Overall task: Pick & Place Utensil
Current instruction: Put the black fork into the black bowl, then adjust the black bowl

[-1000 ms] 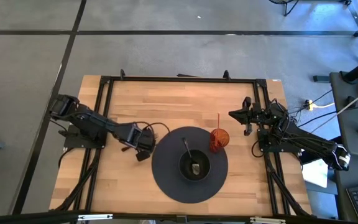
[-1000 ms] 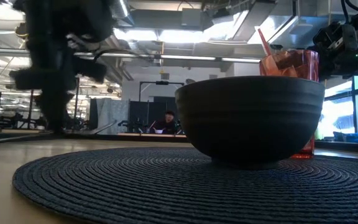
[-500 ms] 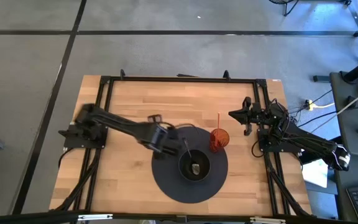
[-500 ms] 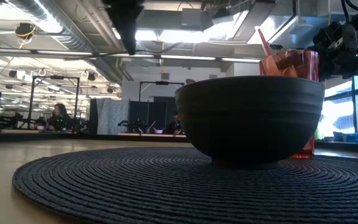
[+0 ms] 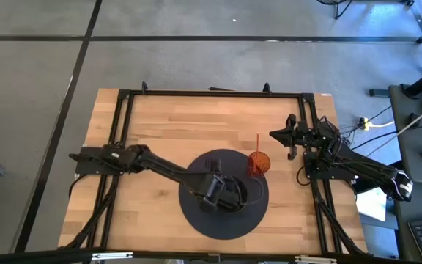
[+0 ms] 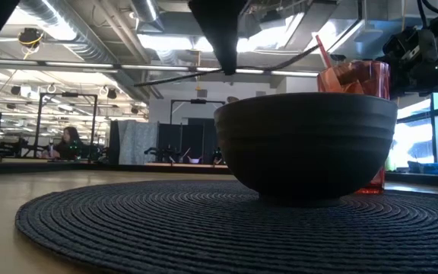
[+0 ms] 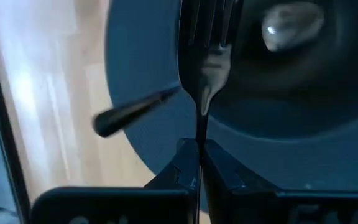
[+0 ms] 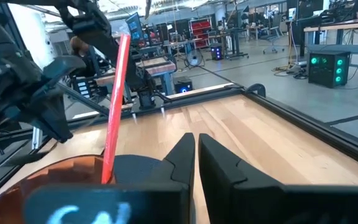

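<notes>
Though shut on slim metal fork (image 7: 202,74), left end effector (image 7: 199,163) above round ribbed bowl (image 6: 306,144).

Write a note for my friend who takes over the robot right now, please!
Left claw: shut on the fork, held over the dark bowl in the middle of the round woven placemat.
Right claw: shut, holding nothing, waiting at the table's right edge by the red cup with its straw.
A second utensil leans on the bowl's rim.
Done: fork picked up.
Left: lower it into the bowl, let go.
</notes>
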Tool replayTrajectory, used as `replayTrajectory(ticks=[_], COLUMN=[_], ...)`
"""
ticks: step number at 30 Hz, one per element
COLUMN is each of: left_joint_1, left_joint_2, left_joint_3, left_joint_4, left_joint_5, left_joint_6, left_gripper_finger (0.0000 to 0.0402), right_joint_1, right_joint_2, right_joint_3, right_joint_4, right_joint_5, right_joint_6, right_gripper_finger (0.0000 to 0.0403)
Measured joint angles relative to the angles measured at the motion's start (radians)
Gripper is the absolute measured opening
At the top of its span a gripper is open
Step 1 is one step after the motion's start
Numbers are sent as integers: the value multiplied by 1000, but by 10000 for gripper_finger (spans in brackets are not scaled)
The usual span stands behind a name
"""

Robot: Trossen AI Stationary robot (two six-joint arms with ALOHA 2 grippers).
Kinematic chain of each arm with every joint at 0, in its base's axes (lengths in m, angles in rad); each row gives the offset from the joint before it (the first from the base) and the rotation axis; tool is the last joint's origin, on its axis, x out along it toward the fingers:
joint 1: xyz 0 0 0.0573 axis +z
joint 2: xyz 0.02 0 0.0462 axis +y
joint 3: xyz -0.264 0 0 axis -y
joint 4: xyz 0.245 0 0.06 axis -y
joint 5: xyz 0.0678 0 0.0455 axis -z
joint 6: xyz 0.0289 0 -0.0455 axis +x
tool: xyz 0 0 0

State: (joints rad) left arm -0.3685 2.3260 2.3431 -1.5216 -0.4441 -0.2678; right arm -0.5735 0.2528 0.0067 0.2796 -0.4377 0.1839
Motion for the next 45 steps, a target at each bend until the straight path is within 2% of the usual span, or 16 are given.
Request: replayTrajectory(ticks=[3,4,10,13,18,25,30,39,45], left_joint_1=[-10,-16,-73,-103,-121,-131,-131,-130,-131], left_joint_2=[20,25,60,97,166,226,229,228,166], left_joint_3=[0,-1,-1,-3,-3,-3,-3,-3,-1], left_joint_4=[-10,-16,-22,-20,-28,-18,-4,-9,-50], left_joint_5=[-13,-46,-359,-444,-472,-509,-508,-474,-498], left_joint_6=[19,36,147,208,290,478,490,502,420], left_gripper_finger=[3,3,3,3,3,3,13,67,81], right_joint_1=[0,0,0,0,0,0,0,0,0], right_joint_2=[0,0,0,0,0,0,0,0,0], right_joint_3=[0,0,0,0,0,0,0,0,0], right_joint_4=[3,7,15,14,9,-5,-17,-17,-16], right_joint_5=[1,3,10,19,26,26,27,27,27], right_joint_6=[-7,-7,-4,-4,2,26,38,44,28], right_gripper_finger=[23,23,23,23,23,23,23,23,23])
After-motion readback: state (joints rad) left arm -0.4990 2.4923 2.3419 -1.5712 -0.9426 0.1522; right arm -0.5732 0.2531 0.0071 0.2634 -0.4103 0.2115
